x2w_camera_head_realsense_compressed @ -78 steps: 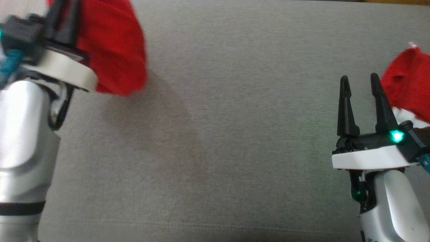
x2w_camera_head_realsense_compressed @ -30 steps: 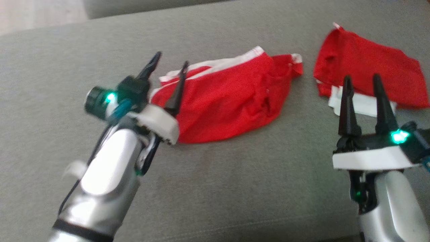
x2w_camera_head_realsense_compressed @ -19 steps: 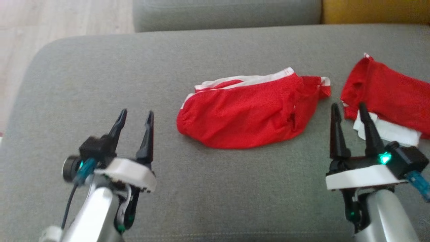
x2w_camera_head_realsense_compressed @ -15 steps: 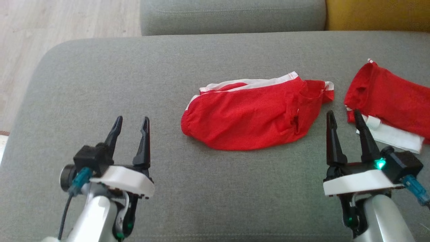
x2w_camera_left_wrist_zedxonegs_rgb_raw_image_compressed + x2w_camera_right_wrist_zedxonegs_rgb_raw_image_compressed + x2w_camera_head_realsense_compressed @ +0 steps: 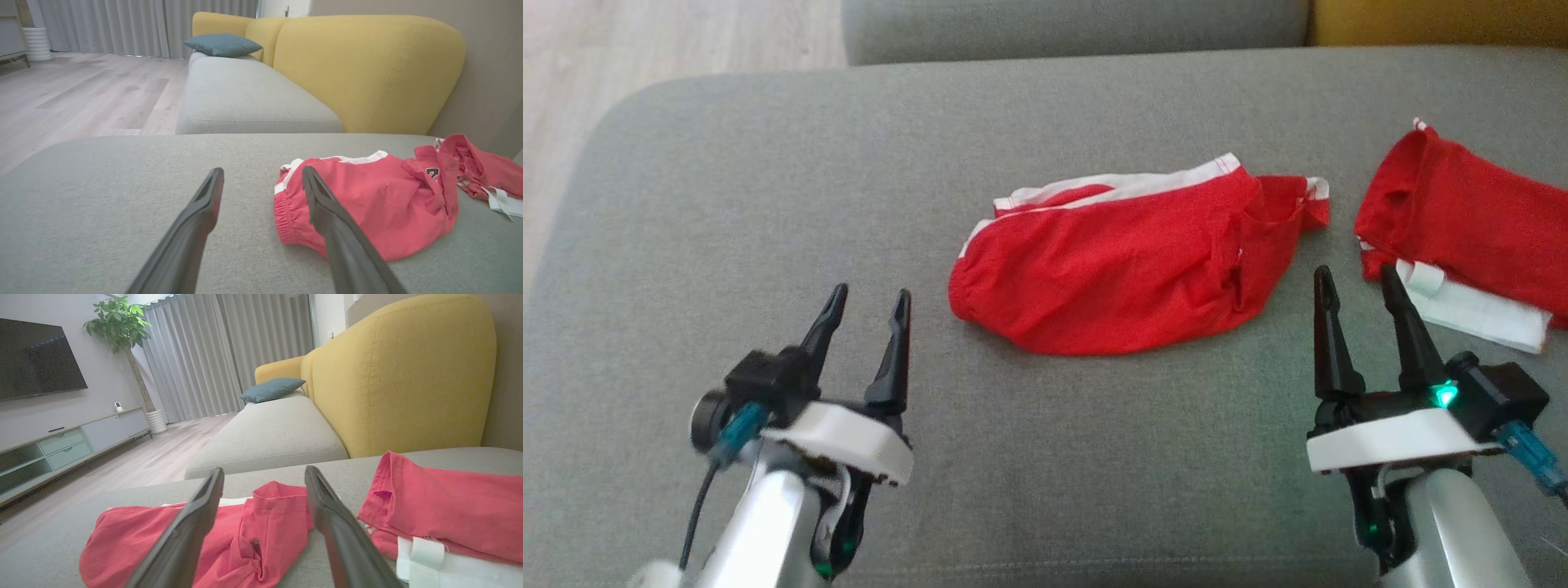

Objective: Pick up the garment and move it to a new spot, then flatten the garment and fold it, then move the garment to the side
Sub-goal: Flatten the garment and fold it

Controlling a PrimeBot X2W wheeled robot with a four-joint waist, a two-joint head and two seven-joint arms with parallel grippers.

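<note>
Nearest the camera, low in the head view, the left claw (image 5: 870, 292) and the right claw (image 5: 1354, 273) hang just above the grey sofa seat (image 5: 727, 204). Their fingers point away from the robot, and each is spread wide and carries nothing.

A little farther out, between the two, lies the garment (image 5: 1111, 278), a pair of red shorts with white trim. It rests mid-seat in a bunched, lopsided heap, and neither claw touches it. The left wrist view shows a gathered, elastic-looking edge at the end facing the left claw. The right claw's tips stand near its right-hand end, while the left claw is clearly apart from it, off to the left.

Just beside the shorts on the right, with a strip of bare seat between, sits a second red piece (image 5: 1470, 212) with a white band (image 5: 1474, 314) along its near edge, close to the right claw.

Beyond are another grey cushion (image 5: 1078, 28), the yellow backrest (image 5: 1437, 20) and the wooden floor (image 5: 686, 33).

With the shorts set down and both claws free, I judge that the flattening step is in hand, and the folding and the move to the side are not yet done. The next move calls for both claws to reach forward and down to opposite ends, pinch the fabric and draw it apart. The right claw must avoid catching the neighbouring piece.
</note>
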